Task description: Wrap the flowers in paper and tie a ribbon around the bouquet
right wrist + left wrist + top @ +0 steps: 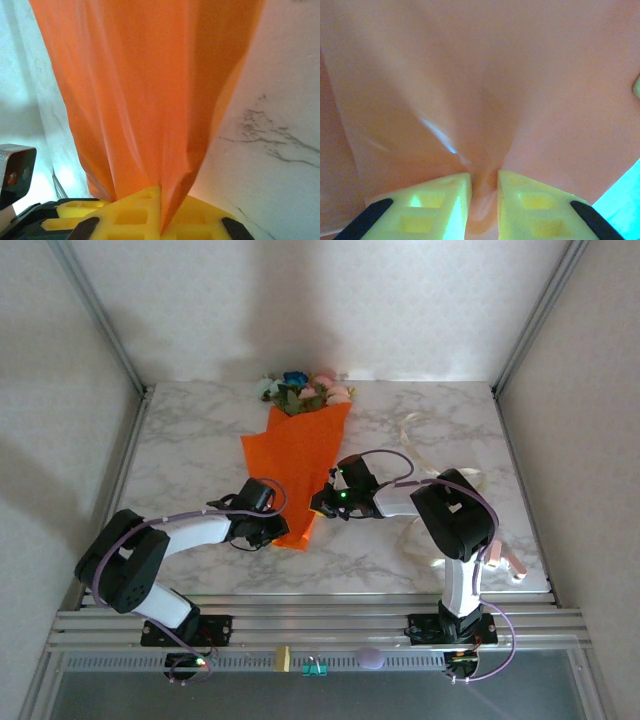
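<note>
We're gripping the thin bright-orange paper (300, 455), rolled as a cone round the pink, white and blue artificial flowers (305, 390), mid-way across the marble-look table (190, 440). Its long axis is running near-to-far: blooms pointing at the far wall, narrow end pointing at the arm bases. The left gripper (484, 182) is clamping a paper fold by the narrow end; the right gripper (161, 192) is pinching shut on the cone's rt edge, opposite. The floppy cream-white ribbon (410, 428) is lying well to the cone's rt, so we're judging the rt arm nearer for fetching it.
</note>
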Robot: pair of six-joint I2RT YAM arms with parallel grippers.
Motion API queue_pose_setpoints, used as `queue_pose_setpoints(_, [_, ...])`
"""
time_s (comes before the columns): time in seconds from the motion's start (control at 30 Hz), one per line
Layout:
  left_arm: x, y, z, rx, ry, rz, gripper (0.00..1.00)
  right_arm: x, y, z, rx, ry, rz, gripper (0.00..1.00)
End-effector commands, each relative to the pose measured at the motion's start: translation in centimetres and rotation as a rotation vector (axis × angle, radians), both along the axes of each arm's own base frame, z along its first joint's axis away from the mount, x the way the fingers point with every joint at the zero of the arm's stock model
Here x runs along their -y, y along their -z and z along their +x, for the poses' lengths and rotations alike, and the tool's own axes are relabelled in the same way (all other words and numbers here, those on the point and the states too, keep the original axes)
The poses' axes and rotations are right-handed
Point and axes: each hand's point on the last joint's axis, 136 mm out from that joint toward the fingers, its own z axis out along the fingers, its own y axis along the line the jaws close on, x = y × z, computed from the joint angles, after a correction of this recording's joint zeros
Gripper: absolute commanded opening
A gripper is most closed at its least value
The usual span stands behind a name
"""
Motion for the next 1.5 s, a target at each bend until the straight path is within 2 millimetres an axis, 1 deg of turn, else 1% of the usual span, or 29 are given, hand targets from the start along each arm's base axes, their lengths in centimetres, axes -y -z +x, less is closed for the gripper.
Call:
queue_pose_setpoints(0.0, [-3.1,4.2,-3.2,-0.130,-0.004,0.142,0.22,0.1,-1.1,1.2,0.044,0.020,0.009,0.00])
queue_pose_setpoints(0.13, [-3.2,4.3,-3.4,-0.133,-0.002,0.144,0.22,1.1,-1.4,2.5,0.066,0.059,-0.005,0.36])
queue_pose_setpoints(0.2, [-3.2,4.3,-3.4,-0.133,0.002,0.143,0.21,1.5,-1.6,3.7,0.079,0.081,0.002,0.40])
queue_pose_setpoints(0.27, [-3.2,4.3,-3.4,-0.134,0.002,0.144,0.21,1.4,-1.6,4.8,0.085,0.085,0.008,0.39])
queue_pose_setpoints(0.3, [-3.2,4.3,-3.4,-0.134,0.003,0.144,0.21,1.4,-1.6,5.4,0.089,0.091,0.010,0.33])
queue_pose_setpoints(0.37, [-3.2,4.4,-3.4,-0.137,0.006,0.147,0.21,1.6,-1.4,6.3,0.089,0.106,0.010,0.08])
queue_pose_setpoints(0.4, [-3.2,4.4,-3.4,-0.136,0.008,0.148,0.21,1.7,-1.3,6.8,0.092,0.116,0.013,0.00])
queue_pose_setpoints(0.47, [-3.2,4.4,-3.4,-0.137,0.008,0.148,0.21,1.9,-1.5,7.4,0.099,0.130,0.020,0.00])
queue_pose_setpoints(0.5, [-3.2,4.4,-3.4,-0.140,0.009,0.148,0.21,2.1,-1.6,7.7,0.102,0.135,0.020,0.07])
queue_pose_setpoints(0.53, [-3.2,4.4,-3.5,-0.141,0.009,0.149,0.21,2.2,-1.7,8.0,0.106,0.140,0.020,0.21])
queue_pose_setpoints(0.6, [-3.2,4.4,-3.5,-0.139,0.010,0.149,0.21,2.3,-1.7,8.7,0.109,0.151,0.017,0.28])
queue_pose_setpoints(0.7, [-3.3,4.5,-3.6,-0.145,0.012,0.153,0.20,2.4,-1.8,9.8,0.118,0.161,0.018,0.24])
queue_pose_setpoints(0.8, [-3.3,4.6,-3.6,-0.147,0.014,0.154,0.20,2.7,-1.8,10.9,0.127,0.178,0.013,0.26])
queue_pose_setpoints(0.83, [-3.3,4.5,-3.6,-0.146,0.014,0.154,0.20,2.8,-1.7,11.2,0.125,0.182,0.009,0.23])
queue_pose_setpoints(0.9, [-3.3,4.6,-3.7,-0.148,0.013,0.154,0.20,3.0,-1.6,11.8,0.126,0.191,0.008,0.00])
queue_pose_setpoints(0.97, [-3.3,4.6,-3.6,-0.148,0.013,0.153,0.20,3.1,-1.7,12.3,0.130,0.199,0.009,0.00])
queue_pose_setpoints(1.0, [-3.3,4.6,-3.6,-0.149,0.013,0.153,0.20,3.2,-1.7,12.5,0.131,0.203,0.008,0.08])
queue_pose_setpoints(1.07, [-3.3,4.6,-3.6,-0.148,0.013,0.153,0.20,3.4,-1.7,12.9,0.135,0.213,0.003,0.31])
queue_pose_setpoints(1.1, [-3.2,4.6,-3.6,-0.149,0.014,0.153,0.20,3.5,-1.6,13.2,0.137,0.219,0.002,0.32])
queue_pose_setpoints(1.13, [-3.3,4.6,-3.6,-0.149,0.014,0.154,0.20,3.6,-1.6,13.5,0.139,0.227,0.004,0.32])
queue_pose_setpoints(1.17, [-3.3,4.7,-3.7,-0.151,0.015,0.155,0.20,3.6,-1.4,13.8,0.139,0.233,0.007,0.26])
queue_pose_setpoints(1.2, [-3.3,4.7,-3.7,-0.151,0.015,0.155,0.20,3.6,-1.3,14.1,0.138,0.241,0.013,0.08])
queue_pose_setpoints(1.23, [-3.3,4.7,-3.7,-0.153,0.015,0.156,0.20,3.7,-1.2,14.4,0.139,0.253,0.016,0.00])
queue_pose_setpoints(1.27, [-3.3,4.7,-3.7,-0.155,0.016,0.156,0.20,3.8,-1.2,14.7,0.141,0.265,0.021,0.00])
queue_pose_setpoints(1.3, [-3.3,4.7,-3.7,-0.155,0.019,0.157,0.20,4.0,-1.2,15.1,0.141,0.276,0.025,0.01])
queue_pose_setpoints(1.37, [-3.2,4.8,-3.7,-0.157,0.022,0.158,0.20,4.2,-1.1,15.6,0.145,0.296,0.027,0.26])
queue_pose_setpoints(1.4, [-3.3,4.8,-3.7,-0.159,0.023,0.159,0.20,4.3,-1.0,15.8,0.143,0.302,0.026,0.33])
queue_pose_setpoints(1.43, [-3.2,4.8,-3.7,-0.159,0.023,0.159,0.20,4.3,-1.1,16.1,0.145,0.306,0.028,0.33])
queue_pose_setpoints(1.47, [-3.2,4.8,-3.6,-0.159,0.024,0.158,0.20,4.3,-1.0,16.4,0.145,0.309,0.028,0.29])
